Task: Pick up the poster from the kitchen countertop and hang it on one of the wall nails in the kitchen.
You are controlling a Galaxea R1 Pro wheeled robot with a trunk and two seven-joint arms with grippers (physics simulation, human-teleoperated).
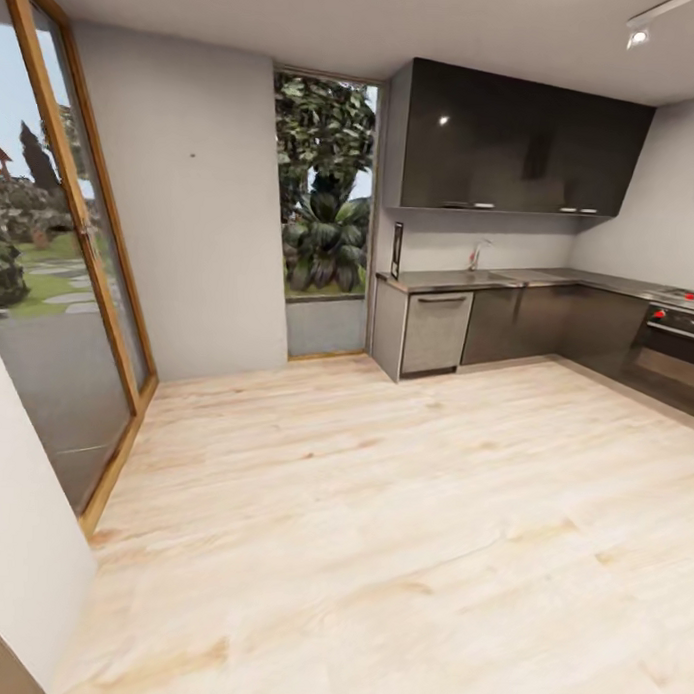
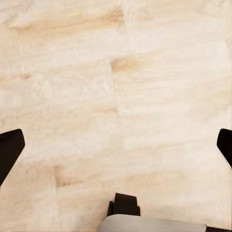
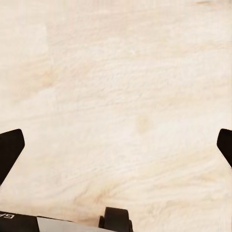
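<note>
Two end effectors hang over bare pale wooden floor (image 1: 380, 548), each seen from its own wrist camera: the left end effector (image 2: 116, 145) and the right end effector (image 3: 116, 145) both have their dark fingers spread wide at the frame's sides, with nothing between them. From the head camera, that floor runs well ahead to the kitchen, so the step in hand looks like the approach drive, with the pickup not yet begun. Along the far wall, the kitchen countertop (image 1: 509, 281) tops grey cabinets, with a chrome faucet (image 1: 476, 253) near the middle of its back edge and an oven (image 1: 676, 333) at its right end. At the surface's left end, close to the corner, a thin dark upright object stands edge-on; this is probably the poster (image 1: 396, 250), though its artwork cannot be read from here. To the left of the tall window (image 1: 326, 186), a tiny dark speck high on the plain grey wall is likely one of the wall nails (image 1: 192, 155). Next, the base should probably close on the surface's left end until an arm can reach the frame.
</note>
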